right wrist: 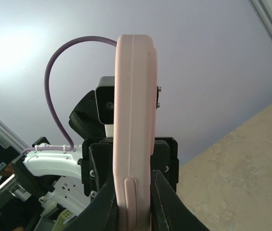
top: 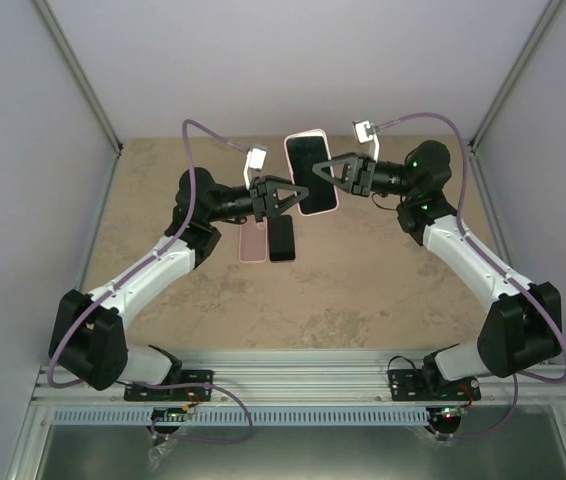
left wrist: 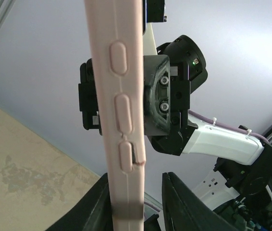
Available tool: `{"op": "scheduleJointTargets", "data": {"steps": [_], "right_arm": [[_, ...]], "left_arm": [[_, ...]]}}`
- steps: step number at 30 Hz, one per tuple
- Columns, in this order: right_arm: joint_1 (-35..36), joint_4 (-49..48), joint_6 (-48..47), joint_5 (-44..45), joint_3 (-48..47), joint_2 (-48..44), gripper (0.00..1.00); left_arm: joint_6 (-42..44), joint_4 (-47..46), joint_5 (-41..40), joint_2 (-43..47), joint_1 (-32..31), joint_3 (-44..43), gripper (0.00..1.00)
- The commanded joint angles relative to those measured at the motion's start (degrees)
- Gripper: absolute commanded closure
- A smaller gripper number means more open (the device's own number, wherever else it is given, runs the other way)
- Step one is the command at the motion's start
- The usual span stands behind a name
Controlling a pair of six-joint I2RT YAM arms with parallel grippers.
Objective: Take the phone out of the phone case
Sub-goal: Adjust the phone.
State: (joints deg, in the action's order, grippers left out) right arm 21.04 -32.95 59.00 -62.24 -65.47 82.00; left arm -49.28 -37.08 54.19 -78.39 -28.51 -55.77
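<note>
The phone [top: 311, 172] sits fully seated in the pale pink phone case [left wrist: 114, 96], its dark screen turned towards the overhead camera. The case's side wall shows three raised buttons and a small slit. The pair is raised off the table [top: 363, 290], above its far middle, with its long axis slightly tilted.

Item 1: phone [top: 311, 172], seated in phone case [top: 308, 134], raised clear of the table [top: 383, 290], centre, toward the far side.
Item 2: right gripper [top: 327, 172], on the case's right; I noted its fingers [right wrist: 162, 207] pressed on both faces.
Item 3: left gripper [top: 301, 198], at the case's lower left. I logged one of its fingers [left wrist: 95, 207] against the case, the other just apart from it.
Item 4: pair of flat slabs [top: 281, 238], side by side on the table beneath the left gripper.
</note>
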Motion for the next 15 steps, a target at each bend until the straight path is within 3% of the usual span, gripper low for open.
{"op": "scheduleJointTargets", "data": {"steps": [1,8,11,15], "right_arm": [[0.8,-4.6,1.7,1.4,-0.1,0.4,0.99],[0.0,2.5,-5.0,0.4,-0.9,-0.9,0.97],[-0.7,12.9,-13.5,-0.1,-2.7,-1.9,0.85],[-1.1,26.4,-25.7,-0.1,-5.5,-3.2,0.83]], "left_arm": [[-1.0,-4.2,0.0,-0.5,-0.7,-1.0,0.76],[6.2,4.1,2.2,1.5,-0.6,-1.5,1.0],[11.7,11.0,3.6,2.7,-0.5,-2.1,1.0],[20.3,22.6,6.6,2.6,-0.3,-4.8,1.0]]}}
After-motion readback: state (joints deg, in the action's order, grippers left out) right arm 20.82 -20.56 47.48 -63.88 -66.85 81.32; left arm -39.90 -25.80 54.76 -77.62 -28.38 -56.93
